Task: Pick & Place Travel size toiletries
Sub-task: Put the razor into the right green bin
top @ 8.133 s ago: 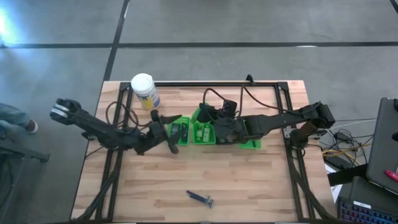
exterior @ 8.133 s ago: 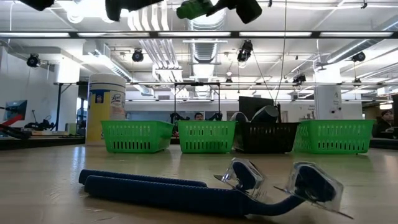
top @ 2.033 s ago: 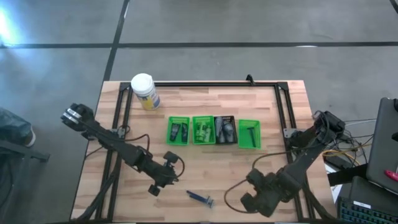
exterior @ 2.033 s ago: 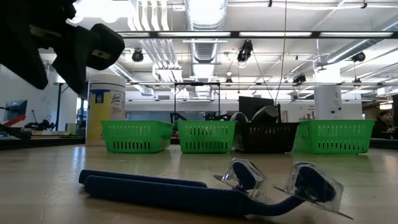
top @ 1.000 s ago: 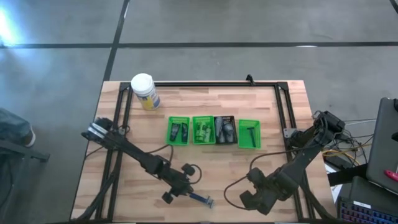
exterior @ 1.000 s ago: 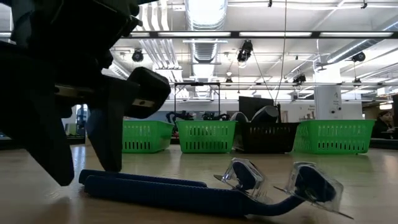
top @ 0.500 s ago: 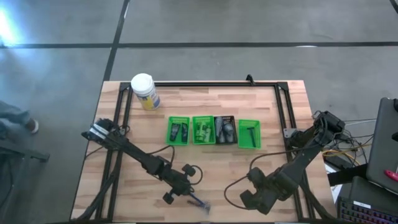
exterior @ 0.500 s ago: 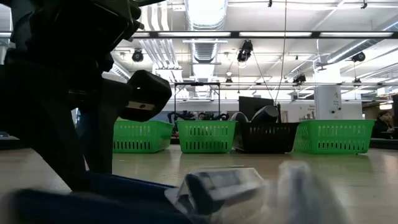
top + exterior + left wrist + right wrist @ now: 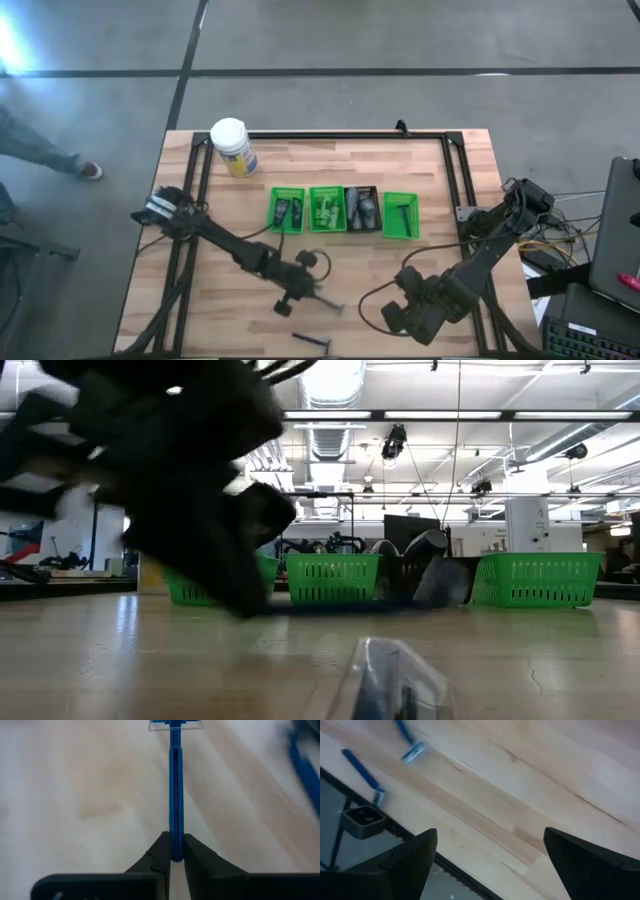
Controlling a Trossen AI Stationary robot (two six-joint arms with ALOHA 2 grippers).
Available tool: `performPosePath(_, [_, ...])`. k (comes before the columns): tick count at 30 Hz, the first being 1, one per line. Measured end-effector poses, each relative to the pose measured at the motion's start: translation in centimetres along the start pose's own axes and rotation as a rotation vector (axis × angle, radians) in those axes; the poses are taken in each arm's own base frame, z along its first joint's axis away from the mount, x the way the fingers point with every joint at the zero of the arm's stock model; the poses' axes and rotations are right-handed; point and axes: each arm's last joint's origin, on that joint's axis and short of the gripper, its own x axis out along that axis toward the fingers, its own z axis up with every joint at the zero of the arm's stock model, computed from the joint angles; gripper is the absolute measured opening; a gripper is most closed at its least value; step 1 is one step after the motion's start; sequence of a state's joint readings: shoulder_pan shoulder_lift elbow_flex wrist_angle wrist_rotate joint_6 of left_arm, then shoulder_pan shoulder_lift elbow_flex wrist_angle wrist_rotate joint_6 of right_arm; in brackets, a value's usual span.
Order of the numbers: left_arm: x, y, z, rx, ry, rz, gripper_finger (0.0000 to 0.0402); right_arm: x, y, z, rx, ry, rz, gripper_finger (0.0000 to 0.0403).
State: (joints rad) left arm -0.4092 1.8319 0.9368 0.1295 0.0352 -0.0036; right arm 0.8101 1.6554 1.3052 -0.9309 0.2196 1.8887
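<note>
Left end effector point(image 9: 173, 851): I see it low in the middle of the high view, pinching one blue razor point(image 9: 175, 795) by the handle end. The razor sticks straight out from the two fingers, with its clear head far from them.
Held razor: in the high view it is the thin stick just right of the left end effector point(image 9: 297, 296), over the bench point(image 9: 230, 320).
Second razor point(image 9: 316, 342): it lies on the bench near the bottom edge of the high view, just below the held one. They do not touch.
Right end effector point(image 9: 490, 862): its fingers are spread wide. It sits at the lower right of the high view, apart from both razors.
Bins point(image 9: 287, 210): four small bins stand in a row in the middle of the bench. Little dark and green toiletries point(image 9: 324, 211) lie inside them.
White canister point(image 9: 232, 146): it stands upright at the upper left of the bench.
Person point(image 9: 40, 148): I see a leg and a shoe on the floor at the left edge.
</note>
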Motion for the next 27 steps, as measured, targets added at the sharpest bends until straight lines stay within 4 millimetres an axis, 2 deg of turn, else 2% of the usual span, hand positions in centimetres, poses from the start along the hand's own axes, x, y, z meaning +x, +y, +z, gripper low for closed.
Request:
performPosePath(5, [-2.8, 2.9, 2.5, -0.205, -0.156, -0.079, 0.0032, -1.2, 0.9, 0.3, 0.000, -0.080, 0.077, 0.0363])
performPosePath(8, [-6.0, 4.4, 4.7, -0.294, -0.349, -0.154, 0.0032, -2.9, 1.5, 0.8, 0.016, -0.194, 0.161, 0.0363])
performPosePath(12, [-12.0, 6.6, 7.6, -0.351, -0.650, -0.131, 0.0032, -5.5, 2.0, 1.9, 0.029, -0.419, 0.266, 0.0363])
performPosePath(16, [-16.9, 8.6, 8.1, -0.423, -0.800, -0.014, 0.0032, -7.9, 2.1, 2.8, 0.020, -0.703, 0.321, 0.0363])
performPosePath(19, [-19.6, 9.6, 8.3, -0.484, -0.915, 0.010, 0.0032, -9.4, 2.4, 3.8, 0.028, -0.974, 0.379, 0.0363])
performPosePath(21, [-20.8, 10.2, 8.6, -0.525, -1.007, -0.009, 0.0032, -10.1, 2.9, 4.7, 0.018, -1.083, 0.377, 0.0363])
performPosePath(23, [-21.3, 10.6, 8.8, -0.569, -1.074, -0.040, 0.0032, -10.4, 3.6, 5.8, 0.020, -1.106, 0.356, 0.0363])
performPosePath(27, [-21.1, 10.6, 9.1, -0.619, -1.107, -0.107, 0.0032, -11.2, 4.7, 7.9, -0.005, -1.093, 0.299, 0.0363])
